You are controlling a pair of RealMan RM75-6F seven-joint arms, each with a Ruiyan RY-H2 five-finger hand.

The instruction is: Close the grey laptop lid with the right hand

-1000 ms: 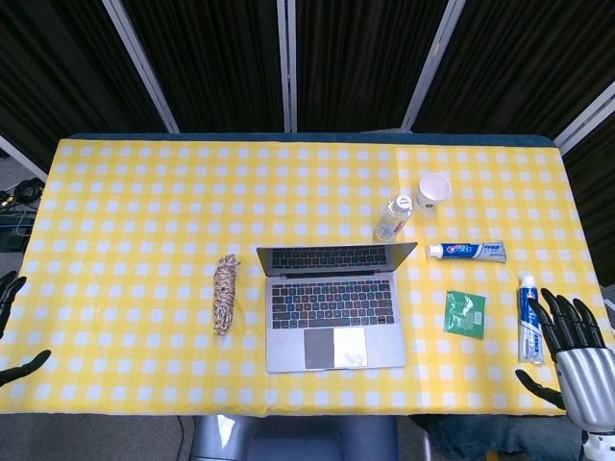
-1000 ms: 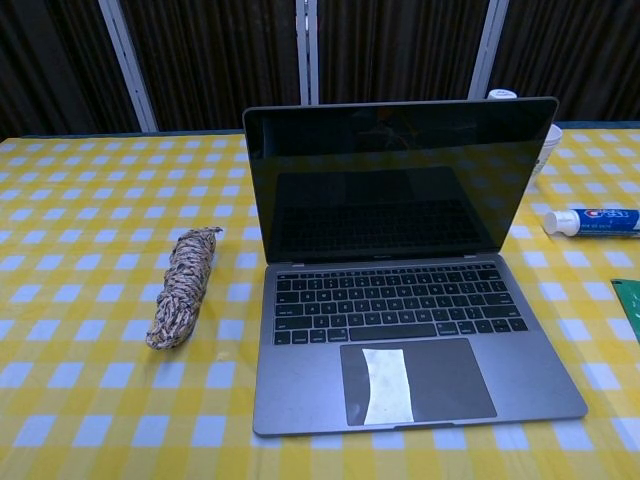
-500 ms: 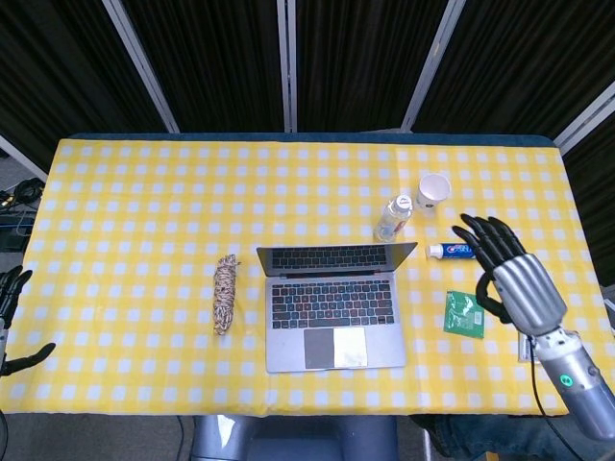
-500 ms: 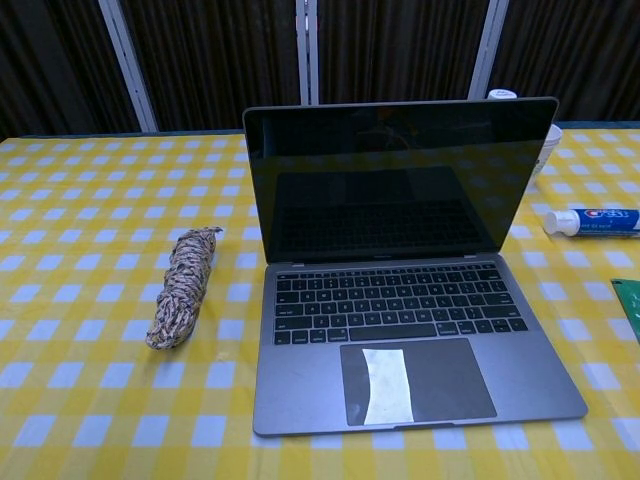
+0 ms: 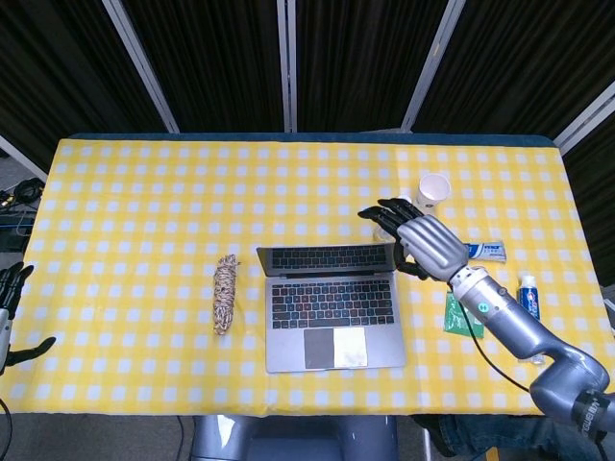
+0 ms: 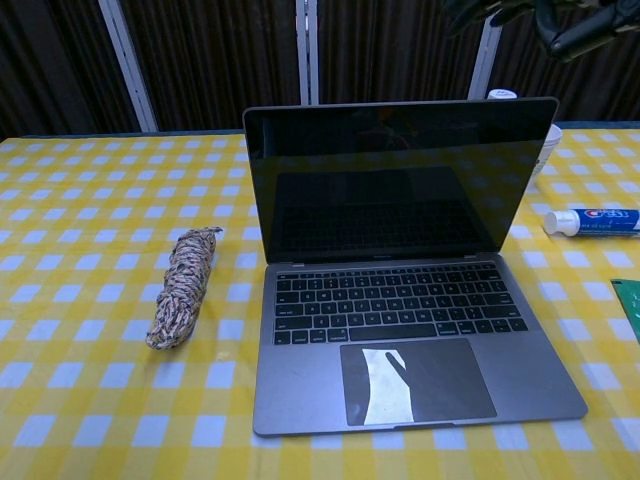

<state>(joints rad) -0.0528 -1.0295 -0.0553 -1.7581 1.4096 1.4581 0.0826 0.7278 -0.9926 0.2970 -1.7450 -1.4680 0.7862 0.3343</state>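
One laptop (image 5: pixel 332 305) sits mid-table near the front edge, grey, lid upright, screen dark, a pale patch on its trackpad; the right hand (image 5: pixel 420 242) hovers over the lid's right top corner, fingers partly curled, holding nothing. Only the head view shows the left hand (image 5: pixel 10 317), fingers apart and holding nothing, off the table's left edge; the chest view catches just the right hand's dark fingertips (image 6: pixel 580 25) above the lid, and shows the rope (image 6: pixel 183 285) left of the laptop.
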